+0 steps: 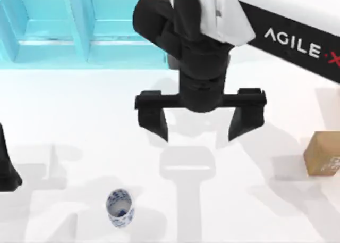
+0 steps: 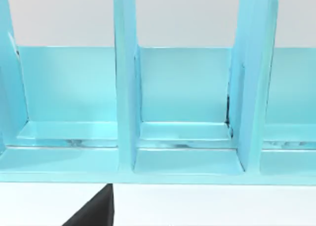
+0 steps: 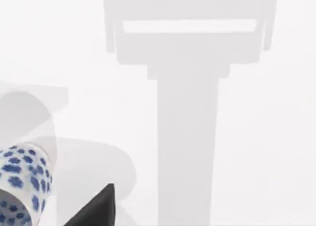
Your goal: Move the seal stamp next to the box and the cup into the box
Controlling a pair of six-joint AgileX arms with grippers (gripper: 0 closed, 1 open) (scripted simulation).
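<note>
1. Right pincer [image 1: 201, 127] hangs over the middle of the white worktop [image 1: 74, 105], fingers spread wide, nothing between them; its white arm comes in from the top view's upper right (AGILE X lettering on it).
2. Its shadow lies on the worktop just below it in the top view; the right wrist view shows the same shadow as a broad bar on a long stem.
3. Cup [image 1: 120, 207] stands upright near the front edge, left of centre: white w/ blue pattern, round rim open upward. It's apart from the right pincer, below and to the left of it in the top view. In the right wrist view the cup [image 3: 22, 184] shows at the frame's edge, partly cut off.
4. Seal stamp [image 1: 323, 153] sits at the worktop's right side, a tan-brown block w/ pale marks on one face, partly cut off by the frame edge. Well apart from the cup.
5. Box [image 1: 64, 25], light blue w/ dividers, is at the back left; the left wrist view looks into the box [image 2: 182, 107] compartments.
6. Left arm is parked at the far left edge (dark part only); can't tell its pincer's state.
</note>
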